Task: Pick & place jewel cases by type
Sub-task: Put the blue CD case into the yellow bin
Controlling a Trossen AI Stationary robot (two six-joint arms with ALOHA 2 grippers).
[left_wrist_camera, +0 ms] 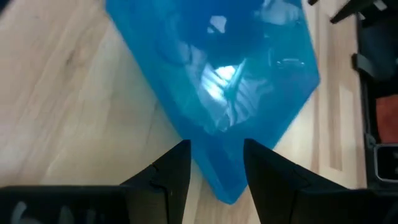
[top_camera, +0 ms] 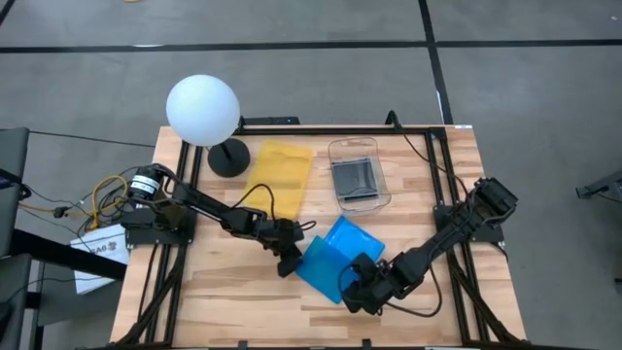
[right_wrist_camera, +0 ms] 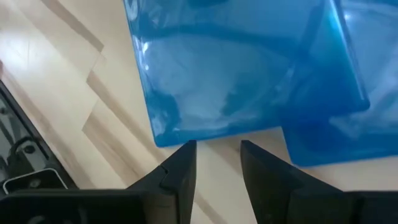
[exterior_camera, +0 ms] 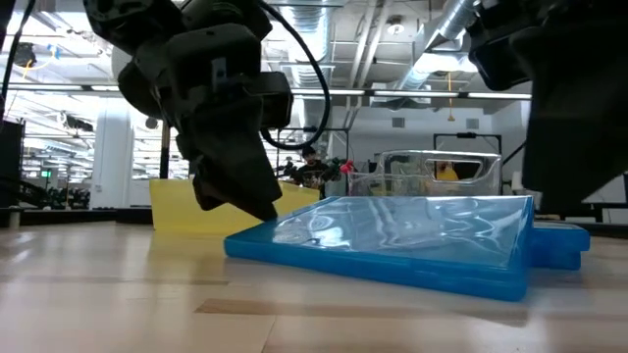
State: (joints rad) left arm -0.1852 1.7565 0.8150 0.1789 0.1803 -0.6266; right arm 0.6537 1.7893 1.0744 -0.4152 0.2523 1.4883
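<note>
Two bright blue jewel cases overlap at the table's middle front. The upper one is tilted, its left corner on the wood and its right side on the lower case. My left gripper is open, its fingers on either side of that left corner. My right gripper is open over bare wood, just short of the upper case's edge; the second case lies beside it. Grey cases lie in the clear container. My left gripper straddles the upper blue case's corner, slanting down from the table's left. Whether a finger touches the case's edges, I cannot tell. That corner is down on the table, and the far side rests on the other blue case.
A yellow bin lies left of the clear container at the table's far side. A white ball lamp on a black base stands at the far left. Bare wood lies along the near edge.
</note>
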